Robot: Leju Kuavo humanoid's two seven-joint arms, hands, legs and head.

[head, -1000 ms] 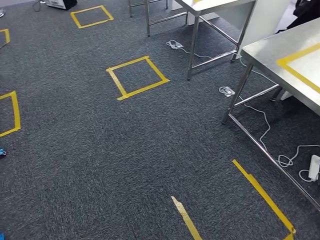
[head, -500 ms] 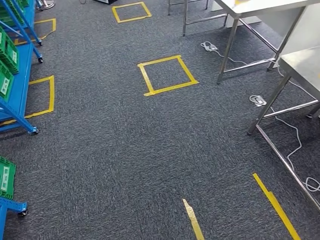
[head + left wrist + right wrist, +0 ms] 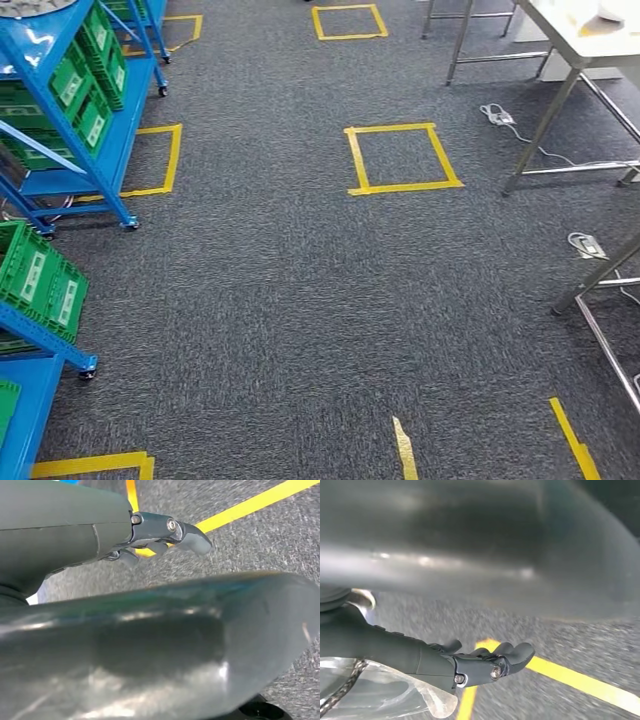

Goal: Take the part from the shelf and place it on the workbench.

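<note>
On the robot's left, the blue shelf (image 3: 72,120) with green bins (image 3: 94,65) is seen; no part can be made out. Nothing is held by left robot hand (image 3: 166,532) or right robot hand (image 3: 490,662), fingers loosely extended; the left is judged nearer

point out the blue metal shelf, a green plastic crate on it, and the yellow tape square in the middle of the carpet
blue metal shelf (image 3: 113,150): head view, on its sloped blue deck edge
green plastic crate (image 3: 94,118): head view, on its labelled front
yellow tape square (image 3: 357,160): head view, on one side strip
</note>
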